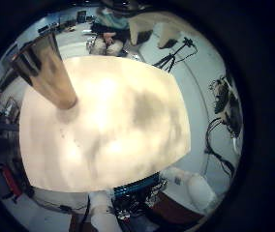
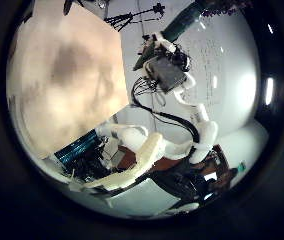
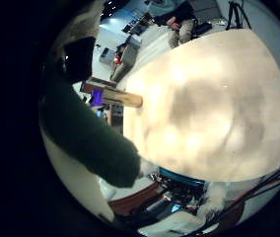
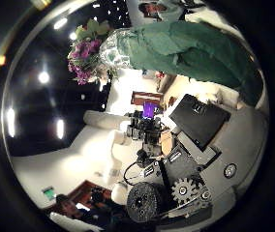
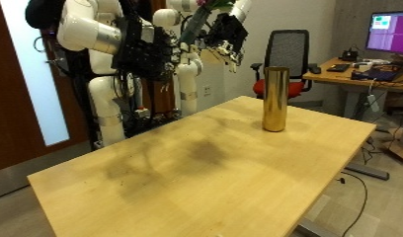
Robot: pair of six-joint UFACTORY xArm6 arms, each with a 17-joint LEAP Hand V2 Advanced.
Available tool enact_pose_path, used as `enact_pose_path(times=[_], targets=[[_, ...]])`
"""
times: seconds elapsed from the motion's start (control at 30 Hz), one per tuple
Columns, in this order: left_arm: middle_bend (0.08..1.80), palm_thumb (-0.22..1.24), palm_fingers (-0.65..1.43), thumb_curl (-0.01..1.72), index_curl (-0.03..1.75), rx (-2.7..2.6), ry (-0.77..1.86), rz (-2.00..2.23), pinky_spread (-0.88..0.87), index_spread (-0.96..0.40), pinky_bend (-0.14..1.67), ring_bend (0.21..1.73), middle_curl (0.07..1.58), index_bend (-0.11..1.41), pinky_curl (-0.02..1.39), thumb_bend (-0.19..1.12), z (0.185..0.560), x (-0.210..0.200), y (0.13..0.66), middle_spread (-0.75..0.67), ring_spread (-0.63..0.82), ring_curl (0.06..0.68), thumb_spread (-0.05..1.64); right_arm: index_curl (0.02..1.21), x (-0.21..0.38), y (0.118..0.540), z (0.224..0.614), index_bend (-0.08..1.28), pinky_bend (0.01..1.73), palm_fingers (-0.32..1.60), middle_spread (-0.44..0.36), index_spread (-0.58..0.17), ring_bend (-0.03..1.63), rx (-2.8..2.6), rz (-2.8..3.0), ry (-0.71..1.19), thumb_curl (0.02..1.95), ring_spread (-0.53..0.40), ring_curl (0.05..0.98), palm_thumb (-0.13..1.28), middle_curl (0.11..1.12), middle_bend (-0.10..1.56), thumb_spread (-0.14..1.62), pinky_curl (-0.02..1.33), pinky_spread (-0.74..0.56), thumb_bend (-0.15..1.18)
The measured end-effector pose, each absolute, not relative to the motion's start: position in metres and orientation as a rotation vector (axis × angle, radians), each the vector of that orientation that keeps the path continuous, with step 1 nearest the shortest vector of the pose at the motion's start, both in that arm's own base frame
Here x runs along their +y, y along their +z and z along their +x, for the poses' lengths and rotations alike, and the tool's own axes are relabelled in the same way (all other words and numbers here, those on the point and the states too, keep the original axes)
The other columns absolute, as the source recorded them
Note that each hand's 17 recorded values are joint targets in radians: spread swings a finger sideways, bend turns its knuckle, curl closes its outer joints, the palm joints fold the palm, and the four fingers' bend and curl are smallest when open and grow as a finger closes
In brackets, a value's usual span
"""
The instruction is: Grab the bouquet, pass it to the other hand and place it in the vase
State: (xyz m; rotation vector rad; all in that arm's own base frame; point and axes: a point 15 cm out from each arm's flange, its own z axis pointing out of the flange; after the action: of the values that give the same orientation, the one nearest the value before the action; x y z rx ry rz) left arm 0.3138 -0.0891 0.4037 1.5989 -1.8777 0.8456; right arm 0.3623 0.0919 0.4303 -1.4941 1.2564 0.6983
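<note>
The outside view shows the surface [image 5: 189, 168] with the tall gold vase [image 5: 274, 99] upright near its far edge. Both hands are raised well above the far corner. The bouquet [image 5: 205, 10] shows only as green stems and a little of the pink blooms at the top edge, beside what is judged to be the right hand [image 5: 228, 32]. The left hand [image 5: 157, 54] is no lower, and the state of its fingers cannot be told. The left little finger side palm view shows the vase [image 1: 55, 72] on the surface [image 1: 118, 126] with no bouquet near that palm. The left thumb side palm view shows the surface [image 2: 62, 80] and a hand [image 2: 167, 70] some way off, so the two hands are well apart. The right little finger side palm view shows a dark green stem section [image 3: 81, 128] crossing close to the palm, with the vase [image 3: 115, 96] beyond. The right thumb side palm view shows the blooms [image 4: 84, 53] and the green wrap [image 4: 191, 48], which fills much of the frame. The right hand is therefore judged to be closed on the bouquet. Risks: the wrap may slip if either hand loosens its hold too early during the pass. The narrow, tall vase may tip if the stems strike its rim off-centre.
</note>
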Motion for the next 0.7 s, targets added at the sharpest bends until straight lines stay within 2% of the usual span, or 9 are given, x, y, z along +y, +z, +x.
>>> enact_pose_path(times=[0.3, 0.7], targets=[[0.2, 0.19, 0.15, 0.31, 0.31, -1.715, 1.023, 1.454, 0.56, 0.23, 0.35, 0.56, 0.29, 0.16, 0.31, -0.04, 0.333, -0.097, 0.425, 0.49, 0.57, 0.199, 0.81, 0.95, 0.11, 0.405, 0.358, 1.08, 1.06, 1.13, -0.112, -0.245, 1.44, 1.101, -1.556, 0.795, 0.95, -0.185, 0.657, 1.18, 0.75, 1.35, 0.21, 1.1, -0.24, -0.02], [0.2, 0.19, 0.12, 0.32, 0.29, -1.568, 1.113, 1.288, 0.55, 0.25, 0.35, 0.58, 0.31, 0.16, 0.3, -0.04, 0.355, -0.108, 0.441, 0.49, 0.56, 0.2, 0.79, 0.95, 0.142, 0.386, 0.351, 1.08, 1.04, 1.13, -0.112, -0.243, 1.44, 1.015, -1.599, 0.909, 0.95, -0.186, 0.657, 1.17, 0.75, 1.35, 0.21, 1.12, -0.25, -0.02]])
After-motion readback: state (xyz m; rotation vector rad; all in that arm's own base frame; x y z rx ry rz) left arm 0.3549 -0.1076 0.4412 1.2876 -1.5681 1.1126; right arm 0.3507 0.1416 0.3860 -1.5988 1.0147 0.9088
